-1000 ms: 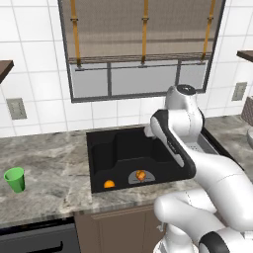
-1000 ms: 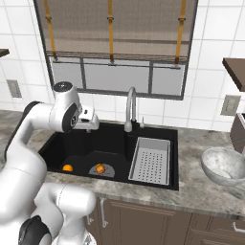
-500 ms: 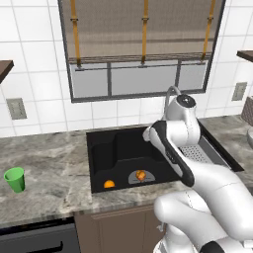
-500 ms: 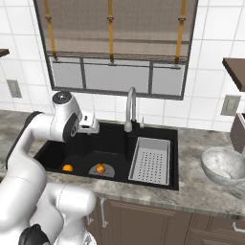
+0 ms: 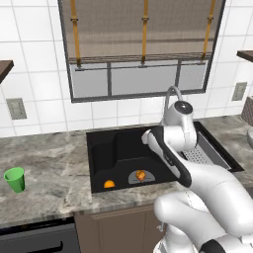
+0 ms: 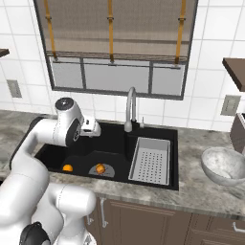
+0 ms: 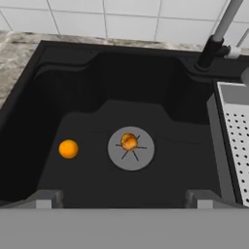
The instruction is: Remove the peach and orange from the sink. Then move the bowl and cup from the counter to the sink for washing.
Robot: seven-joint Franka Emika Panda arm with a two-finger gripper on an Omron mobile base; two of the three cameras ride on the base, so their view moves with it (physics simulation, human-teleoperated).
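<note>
Down in the black sink [image 7: 29, 87], the peach [image 7: 129, 141] sits on the drain plate [image 7: 131, 149] with the orange [image 7: 68, 149] beside it, and the tool [image 7: 124, 198] hovers above, spread wide and empty, seemingly lining up for the peach.

No readable text, labels, brands, numbers or signs in any view.
</note>
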